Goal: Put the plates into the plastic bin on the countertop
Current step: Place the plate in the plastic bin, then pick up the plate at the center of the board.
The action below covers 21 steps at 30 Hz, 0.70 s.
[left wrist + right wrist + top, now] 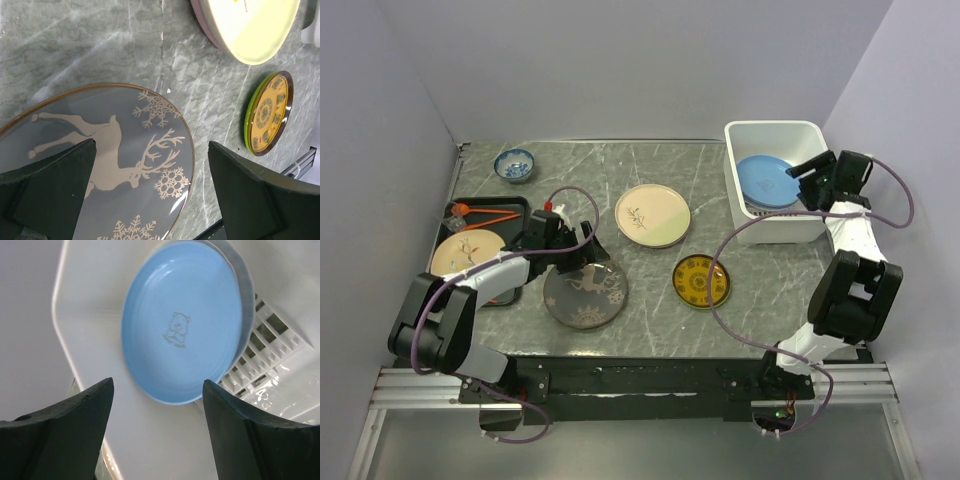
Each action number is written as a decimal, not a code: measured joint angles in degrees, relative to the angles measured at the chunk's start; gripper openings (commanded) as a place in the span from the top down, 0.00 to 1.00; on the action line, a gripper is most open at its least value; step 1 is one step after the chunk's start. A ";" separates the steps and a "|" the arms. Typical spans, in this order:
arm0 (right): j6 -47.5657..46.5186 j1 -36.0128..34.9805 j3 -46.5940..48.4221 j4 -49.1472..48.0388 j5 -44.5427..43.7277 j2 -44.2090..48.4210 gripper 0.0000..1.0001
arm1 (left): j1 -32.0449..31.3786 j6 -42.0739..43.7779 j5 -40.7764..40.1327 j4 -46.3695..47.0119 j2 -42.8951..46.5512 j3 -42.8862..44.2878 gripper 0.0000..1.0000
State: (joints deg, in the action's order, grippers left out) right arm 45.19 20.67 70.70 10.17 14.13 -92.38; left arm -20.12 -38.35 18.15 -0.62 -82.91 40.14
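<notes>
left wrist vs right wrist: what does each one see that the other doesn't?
Left wrist only: the grey reindeer plate under the left gripper, the cream plate, the yellow-patterned plate and the countertop. Right wrist only: the blue plate with a bear mark, inside the plastic bin, beyond the right gripper. Shared: the plastic bin. Each view shows its own gripper open, with nothing held.

A small blue-and-white bowl [514,163] is seen at the far left corner. Nearer, a black tray [495,202] is set along the left edge, and a thin orange item [492,214] is laid on it.
</notes>
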 measured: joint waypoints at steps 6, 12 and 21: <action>0.11 -0.15 0.00 -0.31 0.55 3.63 0.19 | -0.02 -0.07 -0.09 0.13 2.08 -1.18 0.01; -0.35 -2.60 0.26 0.74 0.63 6.69 0.16 | -0.02 -0.20 -0.72 0.00 3.58 -1.46 0.01; -4.33 -19.65 3.72 4.90 -2.80 11.08 0.15 | -0.02 -0.28 -3.76 -1.46 5.70 -1.81 0.01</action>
State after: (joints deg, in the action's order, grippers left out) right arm 40.86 1.02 74.41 15.07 11.33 -81.30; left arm -20.14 -38.63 14.39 -2.09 -77.21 38.33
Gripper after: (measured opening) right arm 0.849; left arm 0.993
